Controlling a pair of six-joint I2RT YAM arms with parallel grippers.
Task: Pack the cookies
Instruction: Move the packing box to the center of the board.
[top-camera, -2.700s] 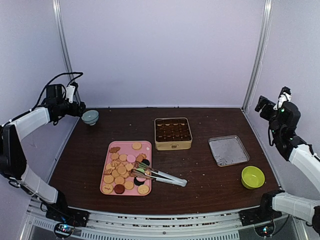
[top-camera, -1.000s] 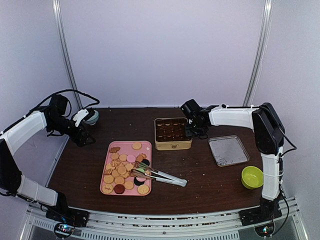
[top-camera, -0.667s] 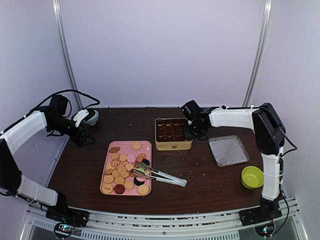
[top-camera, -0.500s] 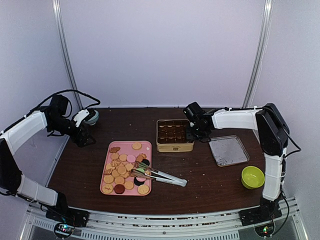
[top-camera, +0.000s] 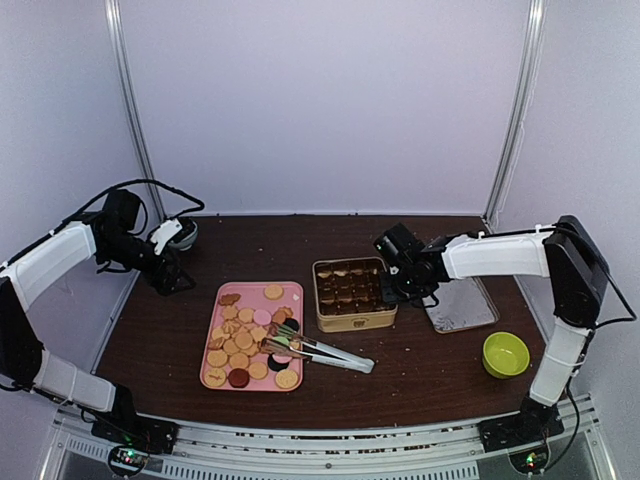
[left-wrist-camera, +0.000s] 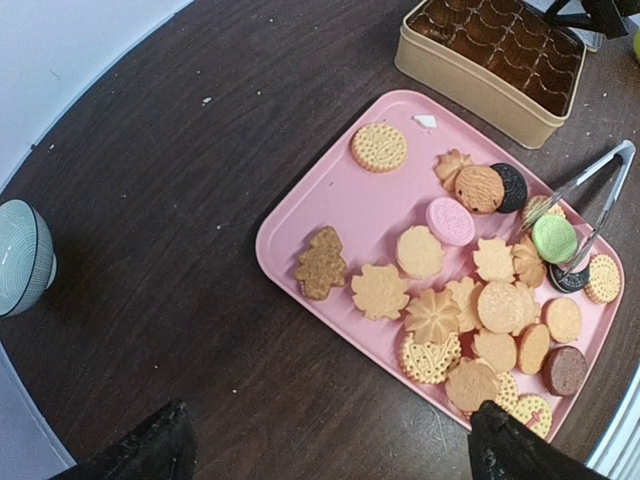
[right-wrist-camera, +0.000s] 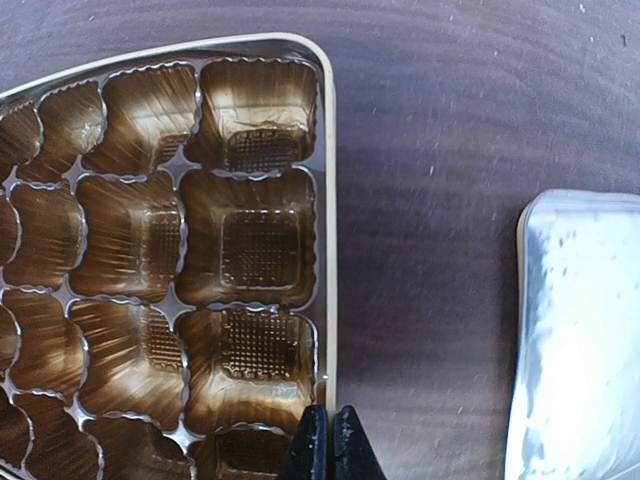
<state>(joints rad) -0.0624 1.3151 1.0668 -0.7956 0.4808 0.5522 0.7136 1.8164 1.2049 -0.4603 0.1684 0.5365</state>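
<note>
The cookies (top-camera: 245, 338) lie heaped on a pink tray (top-camera: 292, 292); most are tan, a few dark, pink or green. The left wrist view shows the cookies (left-wrist-camera: 480, 300) on that tray (left-wrist-camera: 320, 210) from above. My left gripper (top-camera: 170, 279) hovers open over the table left of the tray, its jaws (left-wrist-camera: 330, 452) wide with nothing between them. A gold tin (top-camera: 357, 318) with empty brown cups stands right of the tray. My right gripper (top-camera: 392, 286) is shut on the tin's right wall, fingertips (right-wrist-camera: 331, 440) pinching the thin rim of the tin (right-wrist-camera: 328, 200).
Metal tongs (top-camera: 322, 353) rest across the tray's near right corner, also in the left wrist view (left-wrist-camera: 592, 192). A silver lid (top-camera: 467, 306) lies right of the tin, its edge in the right wrist view (right-wrist-camera: 580, 330). A green bowl (top-camera: 506, 354) sits front right, a grey bowl (top-camera: 186, 231) back left.
My right gripper has closed on the tin's right wall and dragged the tin nearer and slightly right. The left arm has moved sideways and a little lower, still open.
</note>
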